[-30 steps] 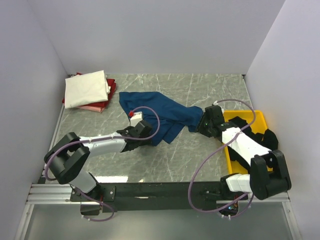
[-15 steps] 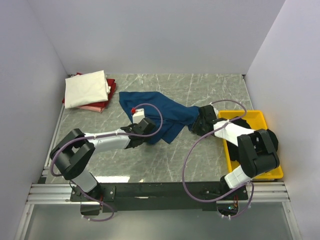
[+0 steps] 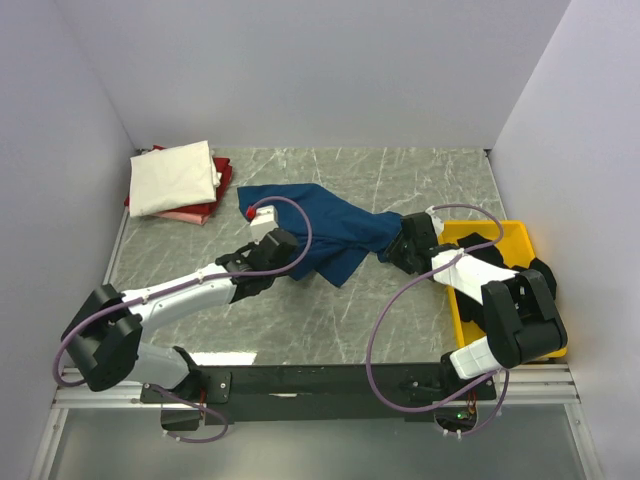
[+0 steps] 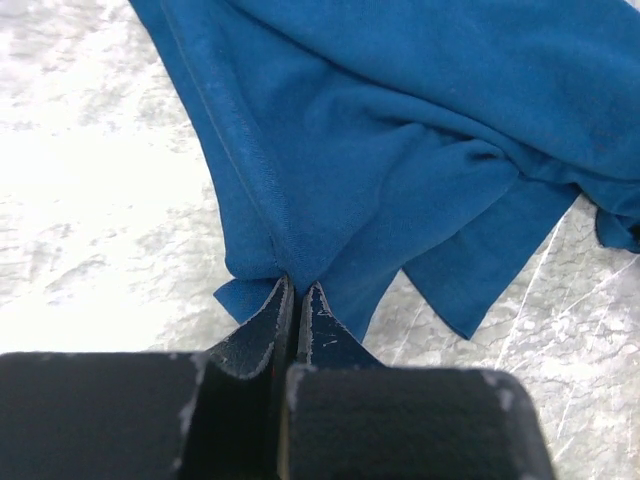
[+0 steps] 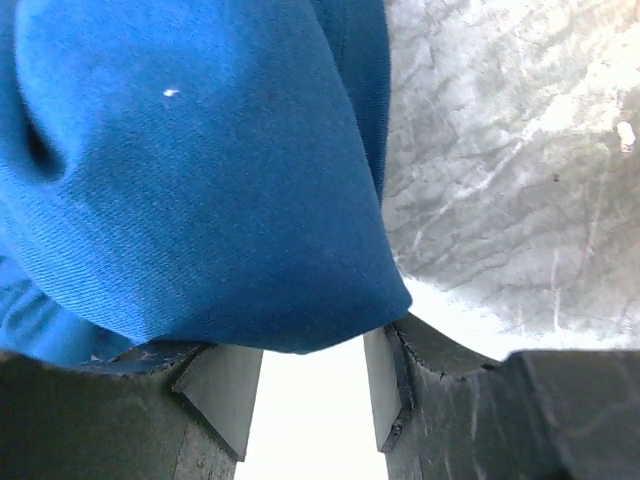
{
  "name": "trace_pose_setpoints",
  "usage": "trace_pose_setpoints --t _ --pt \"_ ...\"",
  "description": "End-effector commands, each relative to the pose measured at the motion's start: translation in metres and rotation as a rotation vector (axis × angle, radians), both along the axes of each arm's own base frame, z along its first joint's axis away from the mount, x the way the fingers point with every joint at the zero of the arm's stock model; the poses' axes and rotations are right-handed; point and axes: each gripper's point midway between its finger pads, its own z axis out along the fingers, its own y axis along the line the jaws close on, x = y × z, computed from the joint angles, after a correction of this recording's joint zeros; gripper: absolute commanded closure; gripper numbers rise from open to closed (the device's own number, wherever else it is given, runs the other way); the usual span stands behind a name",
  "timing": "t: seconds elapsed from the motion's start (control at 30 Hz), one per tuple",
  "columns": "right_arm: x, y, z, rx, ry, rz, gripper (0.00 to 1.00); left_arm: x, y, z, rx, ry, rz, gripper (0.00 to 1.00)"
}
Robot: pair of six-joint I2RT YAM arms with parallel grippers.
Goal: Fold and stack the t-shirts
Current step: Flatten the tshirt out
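Blue tee [image 3: 335, 225] is lying bunched up around the middle of the table [image 3: 400, 320]. It's right beside the stack in the upper left, where the cream tee [image 3: 175, 178] sits on a red one [image 3: 208, 210].

The left gripper [image 4: 297, 290] is squeezed tight on a stitched hem corner at the tee's lower-left edge. The right gripper [image 5: 305, 370] is at the far right end, next to the tray [image 3: 505, 235]. Its jaws are apart, and cloth bulges over the tips, but I don't see it pinched.

Looks to me like the step is spreading the thing flat before any folding. What I'd do:

- Get the right jaws onto an actual edge or seam, not the fat lump. Grabbing a wad just drags the whole pile.
- Once both ends are held, lift a bit and pull apart evenly so the layers slide open.
- Keep it low when laying it down, or the loose flap at lower middle will tuck back under.

From overhead the tee's long axis runs from upper left to right, dipping slightly toward the right end. I can't tell which end is the collar, and no print is showing, so it may be face down or folded in.
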Motion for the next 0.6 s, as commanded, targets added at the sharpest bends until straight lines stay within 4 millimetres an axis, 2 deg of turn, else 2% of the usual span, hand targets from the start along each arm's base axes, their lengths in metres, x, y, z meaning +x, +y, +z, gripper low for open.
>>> trace_pose_setpoints --t 0.0,0.07,0.23,0.33,0.43,0.47,0.5,0.57 --pt "0.015 0.005 0.023 0.031 -0.101 -0.032 0.5 -0.004 0.011 0.01 0.024 -0.025 0.009 0.99" --pt "0.019 0.009 0.025 0.033 -0.108 -0.021 0.5 -0.005 0.014 0.015 0.015 -0.033 0.013 0.99" --pt "0.021 0.02 0.011 -0.009 -0.04 0.005 0.5 -0.007 0.02 0.026 0.005 -0.05 0.017 0.99" --pt "0.018 0.022 0.004 -0.044 -0.008 0.018 0.54 -0.007 0.027 0.032 0.009 -0.061 0.028 0.99" --pt "0.013 0.02 -0.002 -0.069 0.017 0.025 0.79 -0.006 0.034 0.038 -0.012 -0.069 0.036 0.99" --pt "0.013 0.018 -0.002 -0.081 0.022 0.024 0.96 -0.004 0.038 0.044 -0.029 -0.081 0.049 0.99" --pt "0.009 0.015 -0.002 -0.095 0.036 0.024 1.0 -0.004 0.04 0.045 -0.032 -0.082 0.05 0.99" --pt "0.01 0.011 0.011 -0.119 0.011 0.02 1.0 -0.003 0.046 0.052 -0.046 -0.092 0.057 0.99"
